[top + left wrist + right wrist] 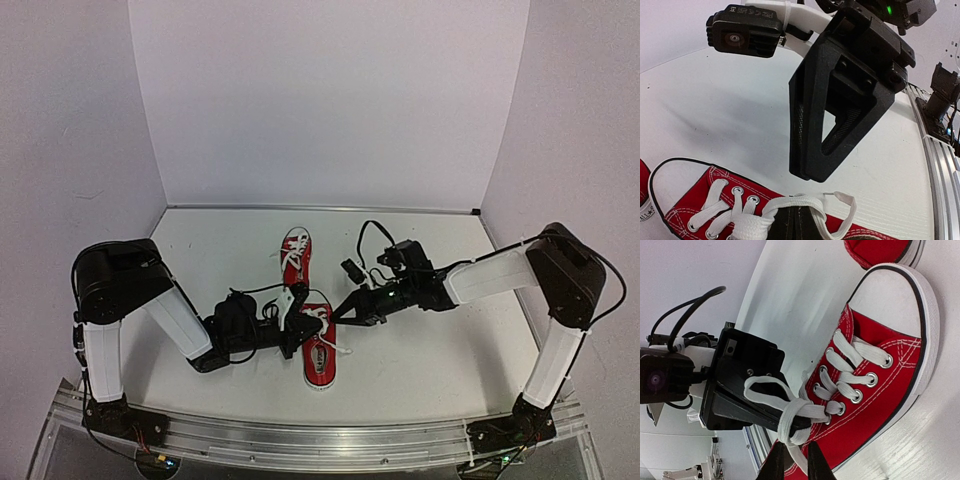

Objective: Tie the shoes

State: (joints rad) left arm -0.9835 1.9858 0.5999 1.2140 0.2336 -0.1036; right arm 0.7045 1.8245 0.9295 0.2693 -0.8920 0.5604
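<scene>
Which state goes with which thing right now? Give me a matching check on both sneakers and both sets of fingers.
Things:
1. near red sneaker
2. far red sneaker
3. left fingers
4. right fingers

States:
a. tips apart, just to the right of the near sneaker
b. lies alone farther back, nothing touching it
c. closed on the white lace
d. lies between both sets of fingers

Pairs: 1-d, 2-b, 3-c, 4-a

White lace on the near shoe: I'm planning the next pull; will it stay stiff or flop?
Probably floppy: the white lace sags in a loose loop. Likely light, being thin and flat. A hard tug might drag the shoe.
</scene>
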